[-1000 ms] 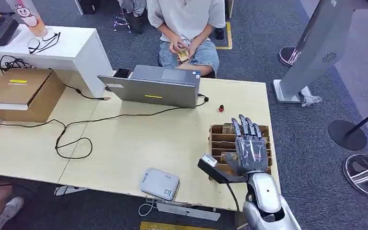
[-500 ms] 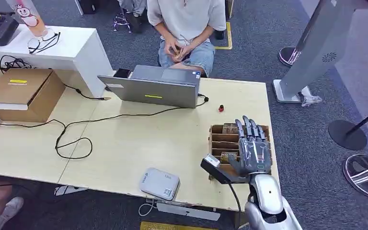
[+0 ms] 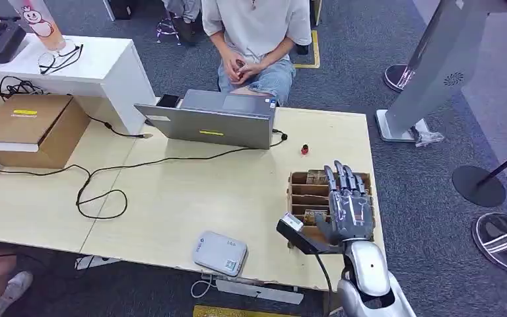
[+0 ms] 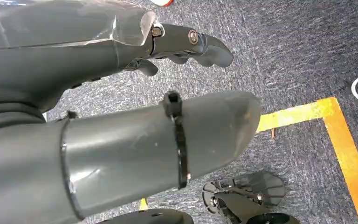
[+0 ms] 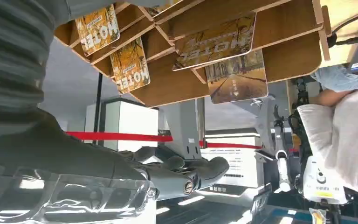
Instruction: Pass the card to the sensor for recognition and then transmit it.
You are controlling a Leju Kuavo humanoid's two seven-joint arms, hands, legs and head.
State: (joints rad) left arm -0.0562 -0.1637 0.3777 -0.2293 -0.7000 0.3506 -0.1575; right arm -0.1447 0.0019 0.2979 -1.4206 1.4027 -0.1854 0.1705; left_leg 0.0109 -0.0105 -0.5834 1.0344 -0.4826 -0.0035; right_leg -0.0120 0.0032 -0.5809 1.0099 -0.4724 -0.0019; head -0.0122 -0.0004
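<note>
A wooden card rack stands at the table's right edge with patterned cards in its slots. My right hand hovers flat over the rack's right half, fingers straight and spread, holding nothing. In the right wrist view the hand sits close to several "MOTEL" cards without touching them. The sensor, a grey-white reader, lies near the table's front edge, left of the rack. My left hand hangs over carpet with thumb and fingers apart and nothing in them.
A person sits behind the grey laptop at the far edge, hands together on the lap. A black cable loops over the table's left part. A cardboard box stands far left. A small red object lies beyond the rack.
My right hand has drifted slightly right and nearer over the rack, then stayed. The person's hands, which held a card, have moved left and closed together.
</note>
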